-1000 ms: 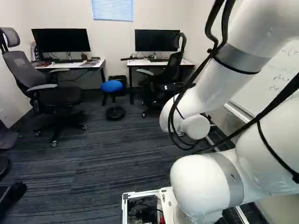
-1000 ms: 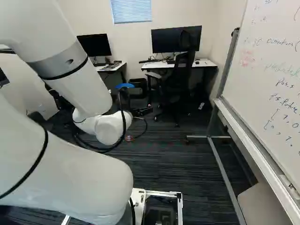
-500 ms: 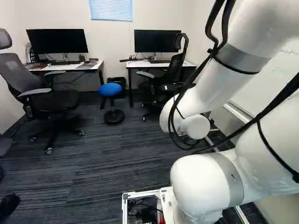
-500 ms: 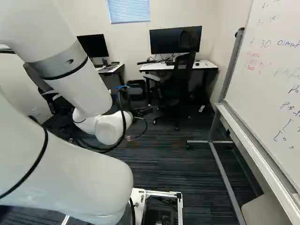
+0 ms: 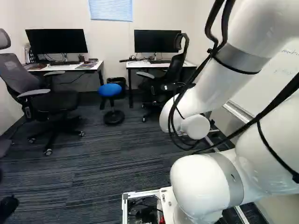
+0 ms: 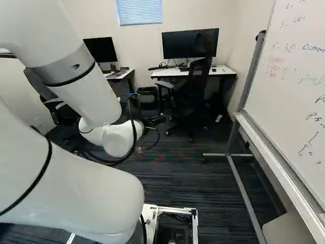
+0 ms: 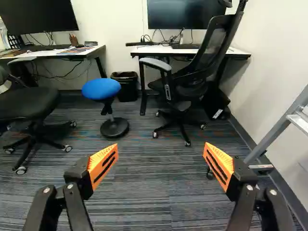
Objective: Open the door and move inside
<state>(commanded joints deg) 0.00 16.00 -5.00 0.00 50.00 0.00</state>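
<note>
No door shows in any view. My gripper [image 6: 154, 121] appears as a small dark shape just beyond the white wrist in the right base view, partly hidden by the arm and its cables. In the wrist view the gripper [image 7: 160, 166] stands open, its two orange pads wide apart with nothing between them. Striped dark carpet lies beyond the pads, with desks and chairs farther ahead.
A blue stool [image 7: 101, 89] stands ahead, between a grey office chair [image 5: 51, 100] and a black chair [image 7: 185, 84]. Behind are two desks [image 5: 70, 66] [image 6: 172, 72] by the wall. A whiteboard on a metal frame [image 6: 284, 101] flanks the right side.
The base has moved ahead a little: the grey chair slides outward in the left base view, the whiteboard outward in the right one. The arm keeps its pose against its lowest joint.
</note>
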